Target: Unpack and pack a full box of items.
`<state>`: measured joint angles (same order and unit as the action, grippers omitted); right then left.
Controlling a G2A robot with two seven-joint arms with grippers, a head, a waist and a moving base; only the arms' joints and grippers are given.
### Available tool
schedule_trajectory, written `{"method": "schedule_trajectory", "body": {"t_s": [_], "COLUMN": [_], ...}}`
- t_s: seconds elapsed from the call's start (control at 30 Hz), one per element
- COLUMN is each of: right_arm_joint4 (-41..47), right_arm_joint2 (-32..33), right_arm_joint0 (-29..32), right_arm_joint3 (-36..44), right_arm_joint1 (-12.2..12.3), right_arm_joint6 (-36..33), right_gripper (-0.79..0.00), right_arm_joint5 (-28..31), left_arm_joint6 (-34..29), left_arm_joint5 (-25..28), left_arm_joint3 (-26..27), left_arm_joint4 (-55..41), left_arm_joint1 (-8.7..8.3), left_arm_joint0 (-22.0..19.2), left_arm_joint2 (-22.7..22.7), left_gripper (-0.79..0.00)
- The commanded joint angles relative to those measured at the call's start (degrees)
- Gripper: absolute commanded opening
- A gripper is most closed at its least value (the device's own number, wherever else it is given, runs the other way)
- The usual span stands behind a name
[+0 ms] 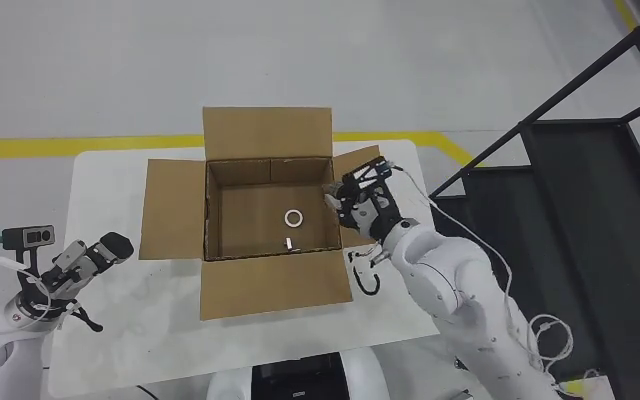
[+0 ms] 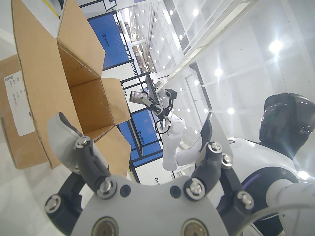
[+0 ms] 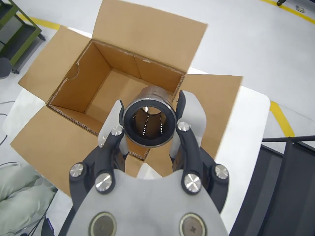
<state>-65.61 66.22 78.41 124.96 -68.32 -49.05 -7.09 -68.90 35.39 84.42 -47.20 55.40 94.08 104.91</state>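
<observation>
Open brown cardboard box (image 1: 275, 285) stands mid-table on the white table (image 1: 110, 180), all four flaps splayed. One side carries a white printed label (image 2: 17, 99), its print too small to read. The right gripper (image 3: 151, 99), jaws closed around a hollow grey metal cylinder (image 3: 150, 126), is over the box's right wall. A small white ring (image 1: 293, 217) lies on the box floor. The left gripper (image 2: 133, 117), jaws wide and empty, is near the table's left edge.

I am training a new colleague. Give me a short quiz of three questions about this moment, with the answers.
1. True or false: the right gripper holds a metal cylinder.
2. What lies on the floor of the box? A) a small ring B) a bottle C) a glove
3. Fill in: the left gripper is ___ (open or shut).
Key: 1 true; 2 A; 3 open.
</observation>
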Motion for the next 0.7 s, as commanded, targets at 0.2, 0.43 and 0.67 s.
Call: {"method": "schedule_trajectory", "body": {"t_s": [0.2,0.43,0.67], "right_arm_joint4": [-1.97,-1.97,-1.97], "right_arm_joint2": [-11.27,-11.27,-11.27], "right_arm_joint0": [-10.58,-10.58,-10.58], "right_arm_joint3": [-9.57,-9.57,-9.57], "right_arm_joint1": [-1.99,-1.99,-1.99], "right_arm_joint6": [-5.39,-5.39,-5.39], "right_gripper": [-0.785,-0.785,-0.785], "right_arm_joint5": [0.20,0.20,0.20], "left_arm_joint6": [0.00,0.00,0.00], "left_arm_joint5": [0.00,0.00,0.00], "left_arm_joint3": [0.00,0.00,0.00], "left_arm_joint4": [0.00,0.00,0.00], "left_arm_joint1": [0.00,0.00,0.00], "left_arm_joint0": [0.00,0.00,0.00], "left_arm_joint2": [0.00,0.00,0.00], "left_gripper": [0.000,0.000,0.000]}}
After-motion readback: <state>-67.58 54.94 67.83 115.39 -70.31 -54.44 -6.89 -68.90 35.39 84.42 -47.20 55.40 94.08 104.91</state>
